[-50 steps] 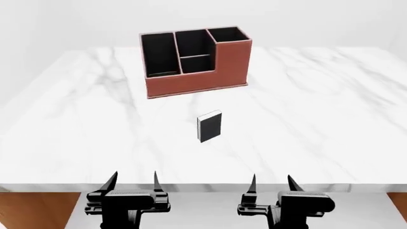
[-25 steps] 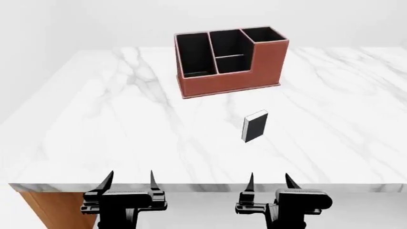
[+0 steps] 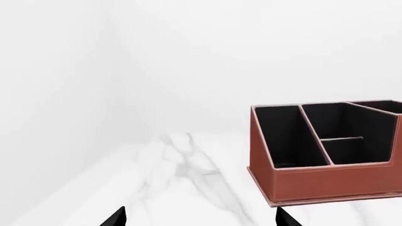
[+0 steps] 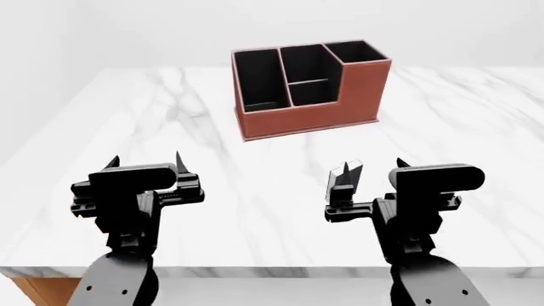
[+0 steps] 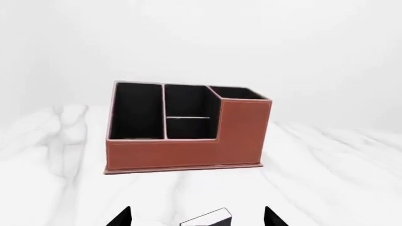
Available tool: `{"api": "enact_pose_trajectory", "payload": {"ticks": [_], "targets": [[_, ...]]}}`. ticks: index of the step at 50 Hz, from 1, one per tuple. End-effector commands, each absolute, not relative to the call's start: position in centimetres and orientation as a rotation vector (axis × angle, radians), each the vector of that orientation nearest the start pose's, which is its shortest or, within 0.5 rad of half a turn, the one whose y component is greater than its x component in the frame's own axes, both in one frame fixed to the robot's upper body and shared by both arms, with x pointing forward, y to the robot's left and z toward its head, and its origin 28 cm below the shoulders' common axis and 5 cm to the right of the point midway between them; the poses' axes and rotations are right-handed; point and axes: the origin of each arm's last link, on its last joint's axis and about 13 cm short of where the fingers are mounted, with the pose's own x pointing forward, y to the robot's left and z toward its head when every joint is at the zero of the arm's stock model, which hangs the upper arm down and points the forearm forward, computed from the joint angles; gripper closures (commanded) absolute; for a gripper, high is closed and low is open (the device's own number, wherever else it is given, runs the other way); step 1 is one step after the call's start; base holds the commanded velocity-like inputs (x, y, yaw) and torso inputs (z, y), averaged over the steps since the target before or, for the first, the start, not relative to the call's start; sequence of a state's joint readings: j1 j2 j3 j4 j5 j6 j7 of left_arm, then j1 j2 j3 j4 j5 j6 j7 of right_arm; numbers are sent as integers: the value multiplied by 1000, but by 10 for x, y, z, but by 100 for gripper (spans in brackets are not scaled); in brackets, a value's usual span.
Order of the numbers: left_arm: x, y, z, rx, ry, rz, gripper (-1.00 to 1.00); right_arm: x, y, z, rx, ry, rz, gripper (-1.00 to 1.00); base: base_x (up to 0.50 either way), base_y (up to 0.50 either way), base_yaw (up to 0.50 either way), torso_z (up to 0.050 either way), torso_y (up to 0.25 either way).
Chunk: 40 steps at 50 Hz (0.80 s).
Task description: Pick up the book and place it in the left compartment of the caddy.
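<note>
Two grippers hover above a white marble tabletop (image 4: 213, 127) set against plain white walls. Bare marble runs wide toward the left and right edges. Toward the far edge stands the caddy (image 4: 310, 89), its left compartment (image 4: 259, 80) holding nothing. Both the left gripper (image 4: 146, 164) and right gripper (image 4: 371, 169) have jaws spread apart. Just ahead of the right gripper, between its fingertips, lies the book (image 4: 344, 175).

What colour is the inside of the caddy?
Black inside the caddy, reddish-brown outside; the right wrist view shows it best.
</note>
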State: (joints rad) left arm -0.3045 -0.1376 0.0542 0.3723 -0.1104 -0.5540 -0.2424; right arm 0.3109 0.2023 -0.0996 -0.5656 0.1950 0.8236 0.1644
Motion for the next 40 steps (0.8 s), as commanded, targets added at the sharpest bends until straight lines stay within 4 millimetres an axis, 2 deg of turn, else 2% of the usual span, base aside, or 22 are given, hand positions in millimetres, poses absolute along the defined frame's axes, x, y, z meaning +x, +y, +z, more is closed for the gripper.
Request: {"api": "enact_pose_trajectory", "payload": {"ticks": [1, 16, 24, 34, 40], "targets": [[263, 223, 144, 56, -143, 175, -100, 239, -108, 166, -118, -41, 52, -100, 500, 0, 0, 0, 0], [264, 224, 142, 57, -143, 177, -100, 239, -108, 164, -117, -37, 57, -100, 500, 0, 0, 0, 0], [264, 224, 141, 58, -140, 180, -100, 239, -107, 163, -139, -46, 49, -100, 0, 0, 0, 0, 2], [264, 225, 142, 61, -142, 182, -100, 241, -106, 163, -143, -40, 42, -100, 0, 446, 0, 0, 0], [265, 226, 141, 61, -139, 185, -100, 242, -106, 164, -132, -57, 56, -100, 0, 0, 0, 0, 0]]}}
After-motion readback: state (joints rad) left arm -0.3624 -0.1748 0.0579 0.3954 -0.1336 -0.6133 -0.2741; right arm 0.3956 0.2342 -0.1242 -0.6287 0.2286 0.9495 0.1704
